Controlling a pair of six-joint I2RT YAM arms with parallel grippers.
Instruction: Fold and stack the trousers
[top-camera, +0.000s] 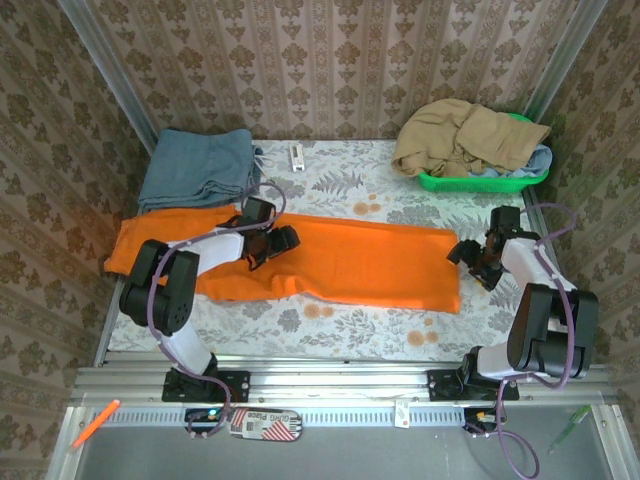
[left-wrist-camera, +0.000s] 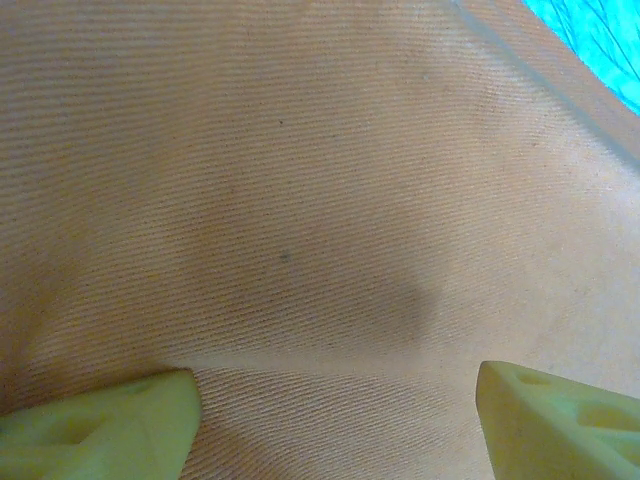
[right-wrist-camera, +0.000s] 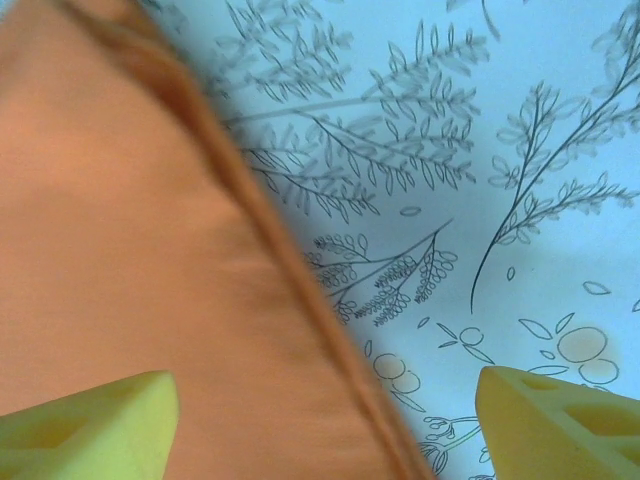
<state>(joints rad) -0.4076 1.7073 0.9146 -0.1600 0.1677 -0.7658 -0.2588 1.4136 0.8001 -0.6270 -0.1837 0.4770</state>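
Orange trousers (top-camera: 330, 260): flat in one long strip across the table's (top-camera: 340, 180) middle, seemingly doubled leg on leg. Crosswise folds and stacking not yet done. Left gripper (top-camera: 268, 243): open over the cloth, holding nothing. Right gripper (right-wrist-camera: 325, 410): open astride the strip's right edge.
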